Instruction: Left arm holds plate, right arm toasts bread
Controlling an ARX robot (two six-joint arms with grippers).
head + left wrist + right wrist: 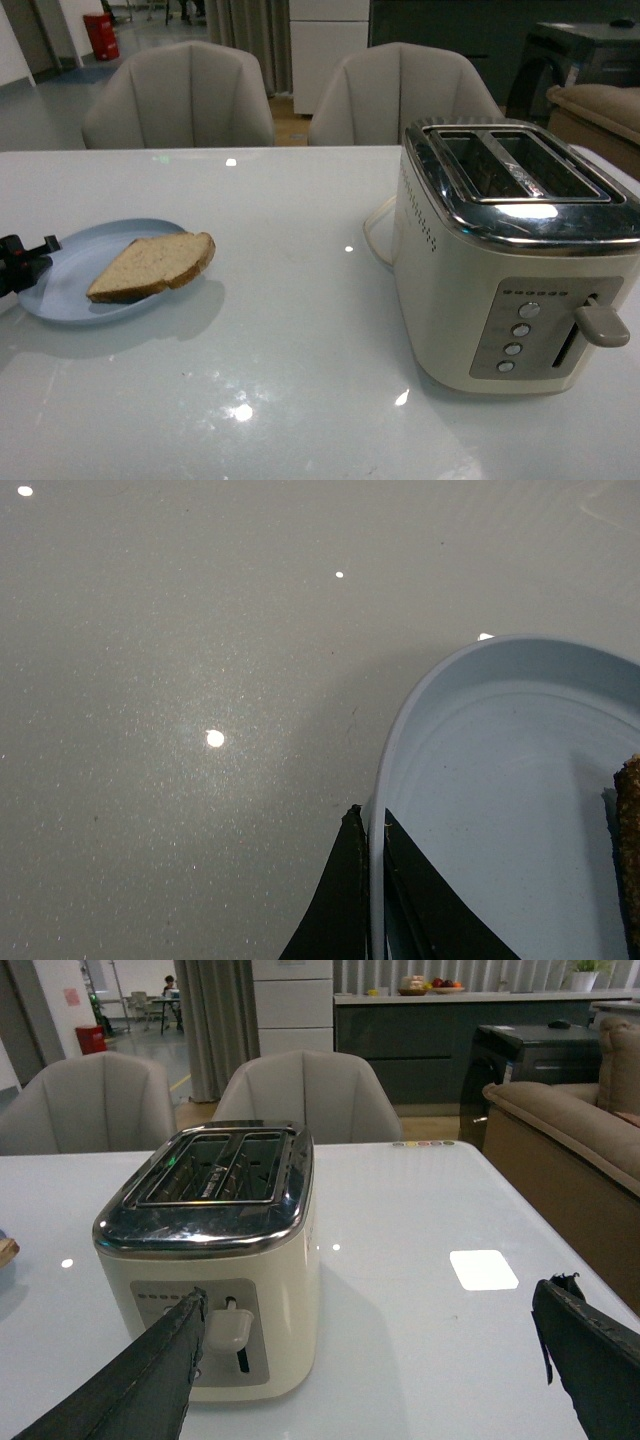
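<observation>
The pale blue plate [70, 275] lies at the left of the white table with the half-slice of bread [152, 266] on it. My left gripper [28, 258] is shut on the plate's left rim; in the left wrist view its black fingers [345, 900] pinch the rim of the plate [500, 780], and the bread's crust [628, 850] shows at the frame edge. My right gripper [370, 1305] is open and empty, out of the front view, with its fingers wide apart just in front of the toaster [215, 1250]. The toaster's two slots are empty.
The cream and chrome toaster [510, 250] stands at the right of the table, lever [600, 325] up, cord trailing behind it. Two grey chairs [180, 95] stand behind the table. A brown sofa [570, 1150] is beyond the table's right edge.
</observation>
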